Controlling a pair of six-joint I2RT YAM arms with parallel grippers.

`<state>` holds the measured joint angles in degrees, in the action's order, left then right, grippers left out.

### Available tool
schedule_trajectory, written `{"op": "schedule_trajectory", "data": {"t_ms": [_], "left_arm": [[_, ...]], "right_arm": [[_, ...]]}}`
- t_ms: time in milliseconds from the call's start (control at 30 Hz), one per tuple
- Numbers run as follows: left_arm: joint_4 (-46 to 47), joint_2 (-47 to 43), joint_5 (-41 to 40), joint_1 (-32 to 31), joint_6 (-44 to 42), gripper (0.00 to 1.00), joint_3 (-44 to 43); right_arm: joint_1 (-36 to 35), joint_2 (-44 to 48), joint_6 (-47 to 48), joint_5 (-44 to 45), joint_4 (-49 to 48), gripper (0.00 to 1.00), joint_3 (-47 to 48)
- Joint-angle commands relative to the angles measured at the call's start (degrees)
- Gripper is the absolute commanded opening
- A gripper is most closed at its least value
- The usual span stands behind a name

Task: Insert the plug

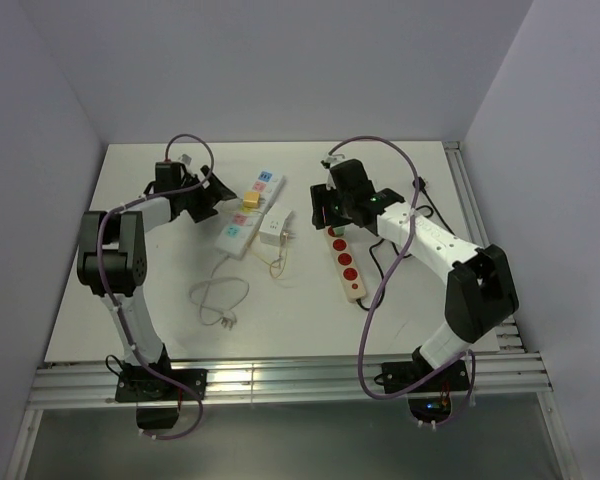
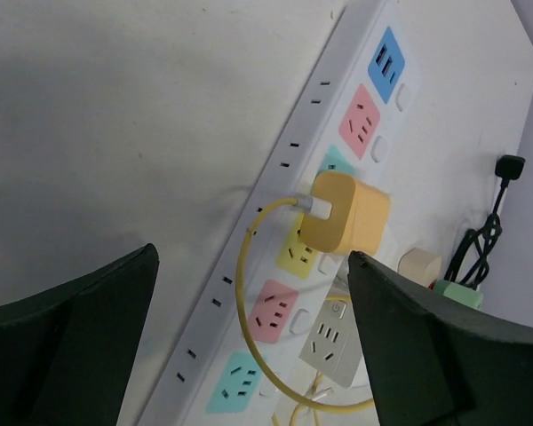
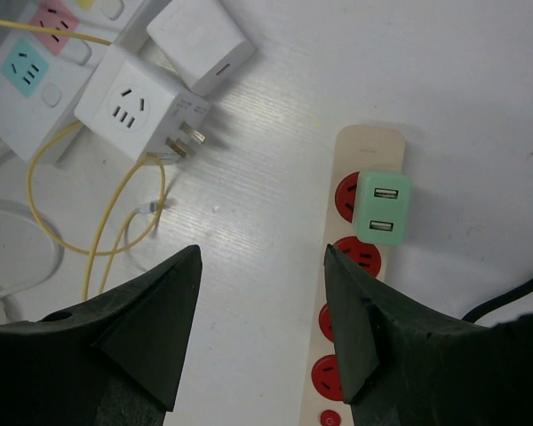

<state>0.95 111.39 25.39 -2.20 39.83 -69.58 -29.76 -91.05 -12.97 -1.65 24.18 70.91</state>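
Both claws are empty, with their fingers apart. The right gripper (image 3: pixel 262 266) hovers well above the table, and the left gripper (image 2: pixel 253 257) looks down on the white power strip (image 2: pixel 275 177), where a yellow charger (image 2: pixel 346 213) sits in a socket.

The loose plug, as I judge it, is the white cube adapter (image 3: pixel 138 111). It lies on its side just beside that strip, on the side facing the right arm. In the right wrist view it is up and to the left of the right gripper, and its prongs (image 3: pixel 185 142) point roughly toward the beige strip (image 3: pixel 369 142) that carries a green charger (image 3: pixel 382 207).

The right arm looks nearer — the white power strip lies between the left gripper and the adapter.
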Motion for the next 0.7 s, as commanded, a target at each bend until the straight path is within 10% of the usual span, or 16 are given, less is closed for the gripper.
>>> {"op": "schedule_trajectory", "data": {"t_ms": [0, 233, 400, 667], "left_arm": [[6.3, 1.8, 6.6, -0.1, 2.2, 0.93, -2.9], [10.6, 5.8, 9.8, 0.0, 5.0, 0.62, -4.8], [11.2, 7.3, 10.3, 0.0, 4.9, 0.0, -6.6], [11.5, 1.6, 10.2, -1.1, 2.4, 0.0, -5.0]], "right_arm": [[-0.3, 3.3, -0.2, -0.6, -2.8, 0.64, -0.3], [-0.3, 4.6, 0.1, -0.1, -2.5, 0.64, -0.6], [-0.3, 4.6, 0.1, -0.7, -2.8, 0.64, -1.0], [-0.3, 2.5, -0.4, -1.7, -1.9, 0.61, 2.9]]}}
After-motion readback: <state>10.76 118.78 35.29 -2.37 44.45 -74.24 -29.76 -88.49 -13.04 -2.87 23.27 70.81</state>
